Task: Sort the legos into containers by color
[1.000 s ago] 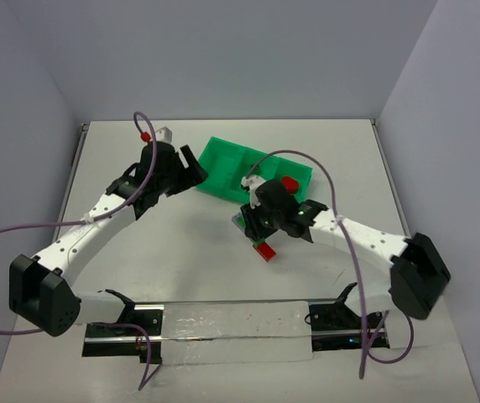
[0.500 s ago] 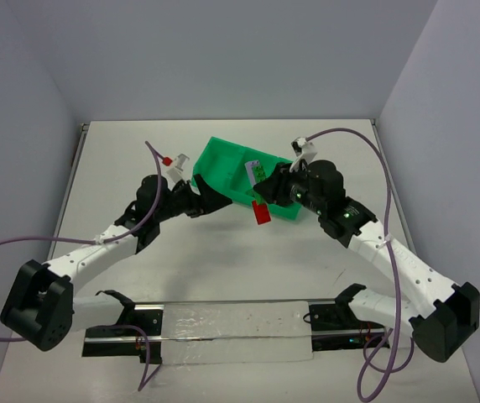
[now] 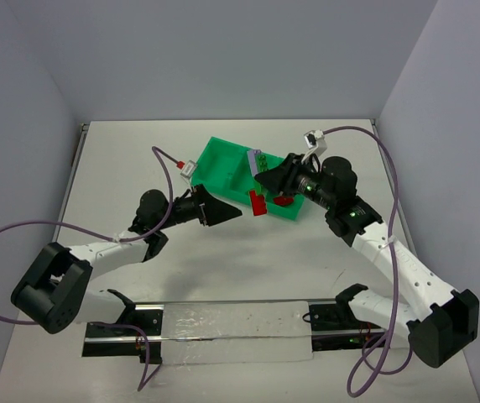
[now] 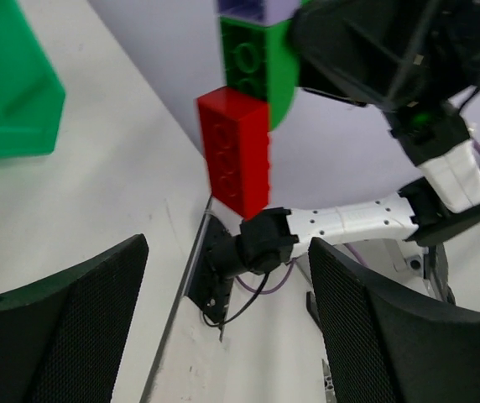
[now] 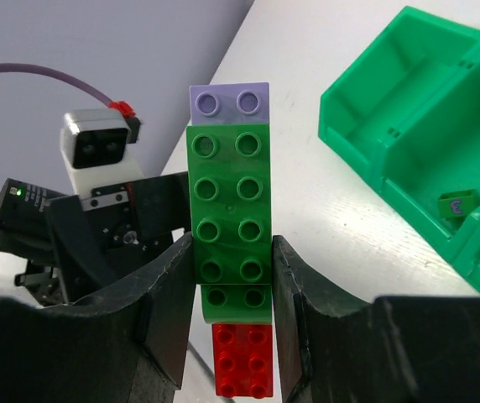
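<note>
So the lego stack (image 5: 229, 201) (lavender on top, green in the middle, red brick (image 4: 234, 151) at the free end) is up off the counter (image 3: 223, 260). The right gripper (image 5: 232, 290) has it clamped around the green part, right at the tray (image 5: 353, 126)'s near wall in the top view. My guess is it's held out like that so the left gripper (image 3: 225, 211) can pull red off. Its jaws are wide apart and aimed at the red end from about 8 o'clock. The tray crowds 12 to 1 o'clock, so there's little room there. Bare counter at 6 o'clock looks like the safer way out.
</note>
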